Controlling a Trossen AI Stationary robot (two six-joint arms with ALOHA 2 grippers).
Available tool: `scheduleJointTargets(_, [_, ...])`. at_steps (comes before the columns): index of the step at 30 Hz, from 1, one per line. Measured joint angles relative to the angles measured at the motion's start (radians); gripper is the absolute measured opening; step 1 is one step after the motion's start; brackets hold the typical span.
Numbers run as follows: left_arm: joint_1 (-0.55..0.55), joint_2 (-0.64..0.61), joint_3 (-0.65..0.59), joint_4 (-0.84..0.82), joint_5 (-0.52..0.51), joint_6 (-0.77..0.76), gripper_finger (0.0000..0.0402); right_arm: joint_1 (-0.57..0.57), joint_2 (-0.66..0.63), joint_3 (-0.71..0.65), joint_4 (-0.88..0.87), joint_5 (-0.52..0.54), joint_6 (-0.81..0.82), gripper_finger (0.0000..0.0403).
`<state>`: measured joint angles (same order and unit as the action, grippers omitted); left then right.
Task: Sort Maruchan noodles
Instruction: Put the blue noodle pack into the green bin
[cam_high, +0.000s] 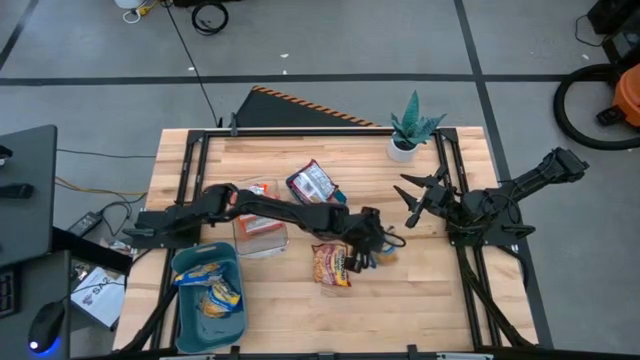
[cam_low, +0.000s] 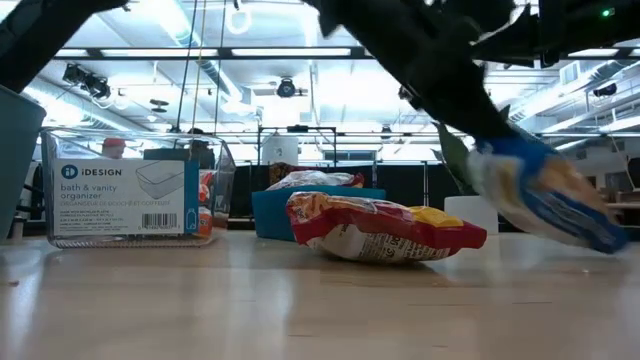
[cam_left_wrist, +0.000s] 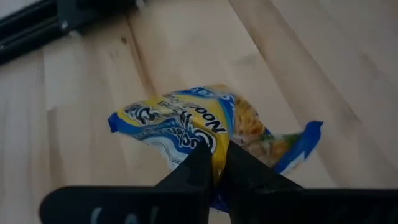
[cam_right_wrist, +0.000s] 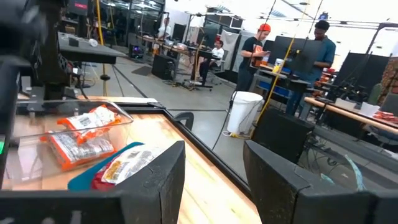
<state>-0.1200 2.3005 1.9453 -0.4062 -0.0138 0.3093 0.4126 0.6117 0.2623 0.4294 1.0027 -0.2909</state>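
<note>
My left gripper (cam_high: 371, 243) reaches to the table's middle and is shut on a yellow-and-blue noodle packet (cam_left_wrist: 186, 124), which shows tilted under the arm in the low view (cam_low: 548, 200). A red packet (cam_high: 332, 264) lies flat on the wood just left of it (cam_low: 380, 232). More yellow-and-blue packets sit in the teal tray (cam_high: 190, 268) at the near left. Orange packets fill the clear organizer (cam_high: 262, 228), and a red-and-white packet (cam_high: 312, 183) lies in a second teal tray (cam_low: 268, 212). My right gripper (cam_high: 413, 203) waits open at the right, above the table (cam_right_wrist: 212, 177). My left gripper pinches the yellow-and-blue packet between its two fingers (cam_left_wrist: 202, 168) at the crinkled edge (cam_left_wrist: 219, 144) of one long side, coming from above and slanting down. The packet hangs tilted below the fingers, its low end (cam_low: 598, 236) seemingly just off the table.
A potted plant (cam_high: 410, 132) stands at the far right corner. Black frame rails (cam_high: 462, 250) run along the table's left and right sides. Bare wood lies at the near middle and right (cam_high: 420, 310). People stand in the room beyond the table (cam_right_wrist: 314, 46).
</note>
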Motion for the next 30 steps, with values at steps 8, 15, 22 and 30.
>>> scheduleJointTargets(8, [0.013,-0.151,0.000,-0.319,0.000,-0.039,0.0030,0.000,0.000,0.000,0.004,0.002,-0.012,0.0168])
scheduleJointTargets(15, [0.010,-0.310,0.000,-0.597,0.113,-0.130,0.0032,0.000,0.000,0.000,0.004,0.001,-0.015,0.0168])
scheduleJointTargets(22, [0.004,-0.449,0.000,-0.856,0.260,-0.321,0.0033,-0.012,0.000,0.000,0.042,0.001,-0.069,0.0168])
scheduleJointTargets(30, [-0.109,-0.566,0.000,-1.039,0.194,-0.586,0.0033,-0.053,0.000,0.000,0.064,-0.026,-0.122,0.0168])
